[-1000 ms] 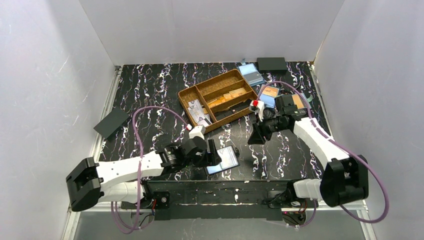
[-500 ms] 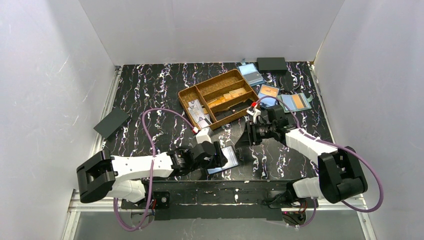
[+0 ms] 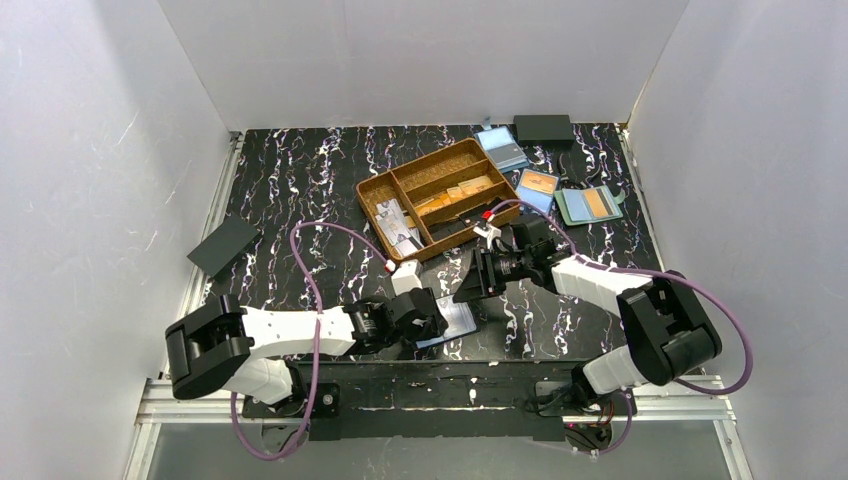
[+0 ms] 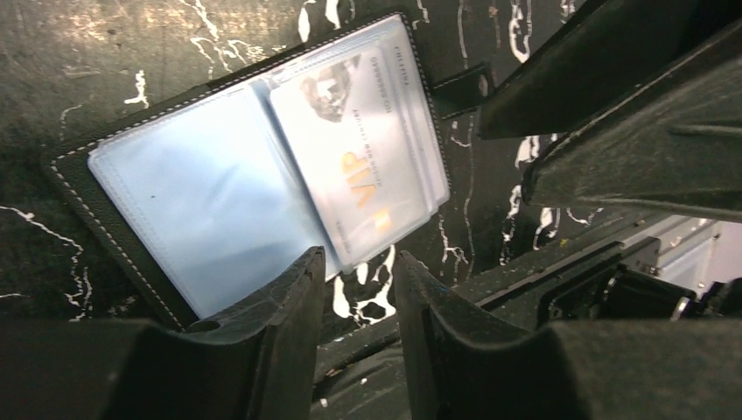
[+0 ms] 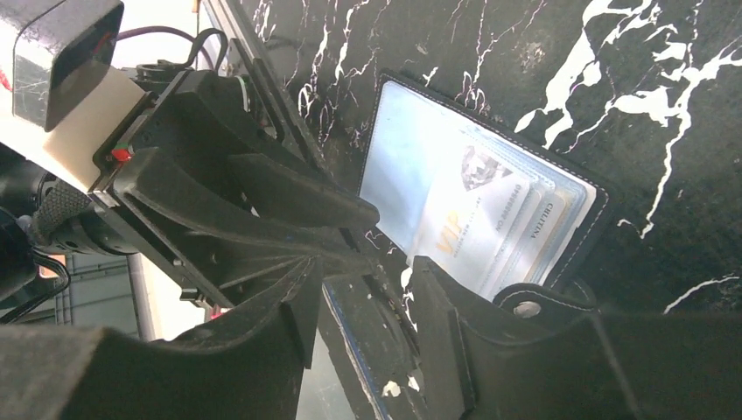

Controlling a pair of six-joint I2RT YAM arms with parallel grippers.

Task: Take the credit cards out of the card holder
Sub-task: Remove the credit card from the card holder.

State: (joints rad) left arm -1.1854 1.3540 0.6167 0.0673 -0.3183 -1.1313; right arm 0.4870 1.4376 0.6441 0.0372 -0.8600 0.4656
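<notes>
So, nothing is out yet. On the left, your left gripper sits at the left edge of the card holder, jaws narrowed but apart, gripping nothing. The holder lies open flat on the table, near the middle of its near edge. The credit cards are still in its sleeves. Your right gripper hovers just right of it, released and empty.

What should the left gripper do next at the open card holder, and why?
Probably ease the left gripper slightly forward and close on the near corner of the VIP credit card. The card holder lies open, that corner sits right at the gap between the open jaws, nothing is gripped yet, and the right gripper, also open, sits beside the snap tab.
</notes>
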